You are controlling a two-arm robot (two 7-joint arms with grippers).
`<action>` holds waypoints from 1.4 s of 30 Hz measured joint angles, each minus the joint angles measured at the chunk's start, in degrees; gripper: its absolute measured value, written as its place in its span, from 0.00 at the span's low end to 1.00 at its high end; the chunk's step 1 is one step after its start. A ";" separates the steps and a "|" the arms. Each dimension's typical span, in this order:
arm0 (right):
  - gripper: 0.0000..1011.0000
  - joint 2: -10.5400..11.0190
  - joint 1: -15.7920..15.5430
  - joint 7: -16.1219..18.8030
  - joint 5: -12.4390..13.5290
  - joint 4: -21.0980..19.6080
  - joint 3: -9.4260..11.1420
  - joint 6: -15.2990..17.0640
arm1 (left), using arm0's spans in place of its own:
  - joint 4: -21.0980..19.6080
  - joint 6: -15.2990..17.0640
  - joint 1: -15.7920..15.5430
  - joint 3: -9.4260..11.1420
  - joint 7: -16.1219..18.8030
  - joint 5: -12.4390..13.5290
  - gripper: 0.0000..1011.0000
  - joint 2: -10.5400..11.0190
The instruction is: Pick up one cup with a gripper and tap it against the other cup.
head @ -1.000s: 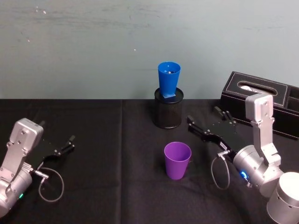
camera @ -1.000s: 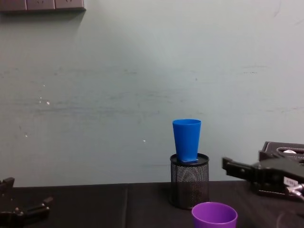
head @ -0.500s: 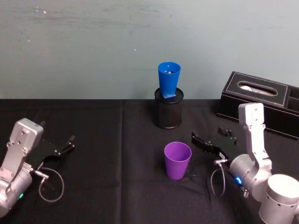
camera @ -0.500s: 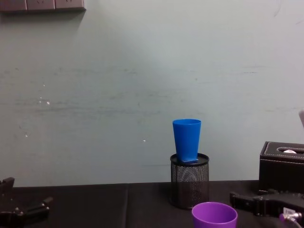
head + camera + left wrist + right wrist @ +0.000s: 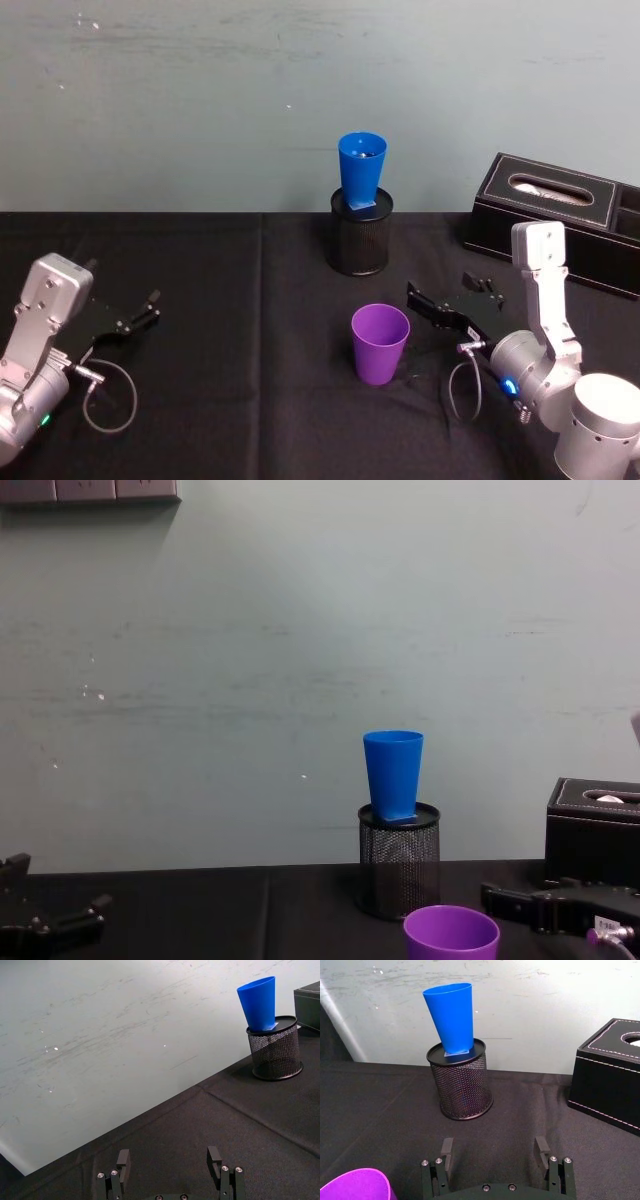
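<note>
**Approach to the purple cup, nothing grasped**

Purple cup [image 5: 380, 343] is seen upright on the black table [image 5: 230, 300], near the robot and central. The right gripper [image 5: 446, 304] is held low, just to the cup's right, its jaws spread and empty; that height and side-on pose appear chosen so the flat jaws can close around the cup's wall. The blue cup [image 5: 360, 172] is standing upright on the closed top of an upturned black mesh pen holder [image 5: 360, 242] farther back, which raises it, so the tap will likely need a lift. A black tissue box [image 5: 560, 215] sits far right. The left gripper [image 5: 135, 315] is parked at the near left, jaws apart, holding nothing.
</note>
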 joint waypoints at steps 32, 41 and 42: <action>0.99 0.11 -0.12 -0.66 -0.39 -0.43 -0.17 0.14 | 0.00 0.00 0.00 0.00 0.00 0.00 0.99 0.00; 0.99 0.11 -0.12 -0.69 -0.39 -0.44 -0.17 0.13 | 0.00 0.00 0.00 0.00 0.00 0.00 0.99 0.00; 0.99 0.11 -0.12 -0.69 -0.39 -0.44 -0.17 0.14 | 0.00 0.00 0.00 0.00 0.00 0.00 0.99 0.00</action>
